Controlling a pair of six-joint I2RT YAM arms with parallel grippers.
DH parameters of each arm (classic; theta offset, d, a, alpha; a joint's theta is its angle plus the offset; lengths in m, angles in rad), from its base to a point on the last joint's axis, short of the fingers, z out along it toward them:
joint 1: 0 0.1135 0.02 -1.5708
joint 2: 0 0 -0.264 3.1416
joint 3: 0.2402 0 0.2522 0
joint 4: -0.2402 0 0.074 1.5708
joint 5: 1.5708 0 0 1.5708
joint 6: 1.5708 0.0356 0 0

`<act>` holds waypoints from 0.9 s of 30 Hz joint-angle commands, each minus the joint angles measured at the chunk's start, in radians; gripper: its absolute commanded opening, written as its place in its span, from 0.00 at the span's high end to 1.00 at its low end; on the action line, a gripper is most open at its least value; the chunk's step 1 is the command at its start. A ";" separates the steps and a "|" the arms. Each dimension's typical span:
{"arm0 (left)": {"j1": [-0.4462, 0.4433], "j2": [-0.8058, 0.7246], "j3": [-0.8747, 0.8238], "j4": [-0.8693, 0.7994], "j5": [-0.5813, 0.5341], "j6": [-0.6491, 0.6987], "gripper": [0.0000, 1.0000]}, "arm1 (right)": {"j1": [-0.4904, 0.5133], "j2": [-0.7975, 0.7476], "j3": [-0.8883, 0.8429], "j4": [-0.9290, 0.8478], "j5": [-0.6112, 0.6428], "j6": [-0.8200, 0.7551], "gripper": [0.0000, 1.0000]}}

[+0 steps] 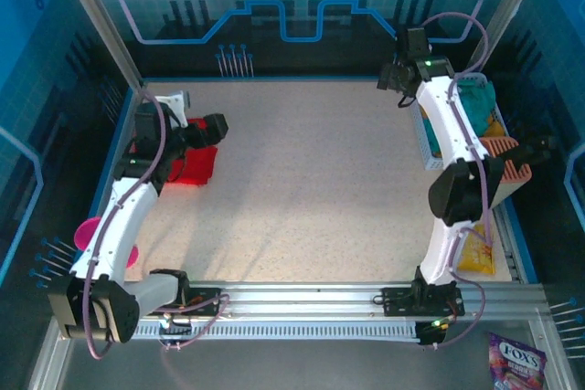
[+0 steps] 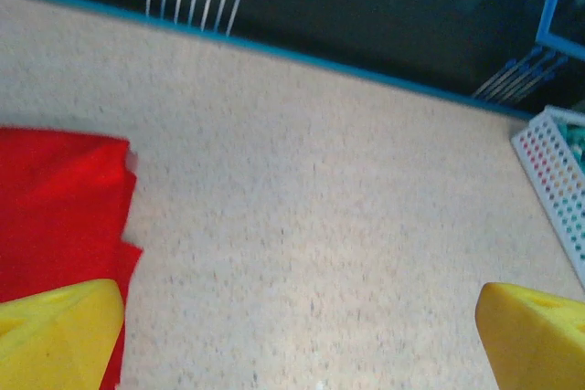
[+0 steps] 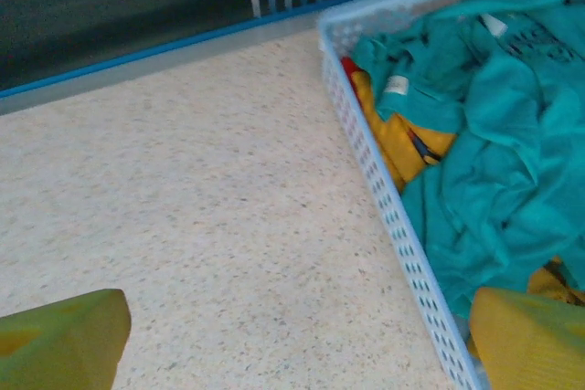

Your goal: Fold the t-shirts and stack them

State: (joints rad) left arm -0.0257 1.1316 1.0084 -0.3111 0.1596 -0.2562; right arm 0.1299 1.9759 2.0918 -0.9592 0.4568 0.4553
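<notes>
1. Nearest, at the left: left gripper spread wide, pinching nothing, its left finger above the edge of a folded bright red cloth t-shirt lying flat on the speckled beige table.
2. Farther, at the right: right gripper also spread wide and empty, hanging over the table, close against the rim of a pale perforated plastic basket.
3. To the right and ahead of this gripper, inside the basket: crumpled teal cloth t-shirt, heaped over a mustard-yellow one; no clear long axis.
4. Probably a job for the right arm, being much nearer; needs to cross the rim rightwards first.
</notes>
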 commanded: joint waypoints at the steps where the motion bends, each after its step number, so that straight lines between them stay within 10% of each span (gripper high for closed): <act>1: -0.021 -0.024 -0.019 -0.057 0.038 0.026 0.01 | -0.015 0.102 0.160 -0.178 0.164 0.102 0.07; 15: -0.089 -0.021 -0.033 -0.038 0.043 0.056 0.01 | -0.104 0.341 0.281 -0.289 0.419 0.396 0.33; 27: -0.137 -0.004 -0.053 -0.025 0.045 0.087 0.01 | -0.172 0.511 0.342 -0.284 0.394 0.430 0.32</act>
State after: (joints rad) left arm -0.1482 1.1301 0.9707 -0.3538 0.1814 -0.1997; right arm -0.0223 2.4474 2.3970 -1.2140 0.8307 0.8444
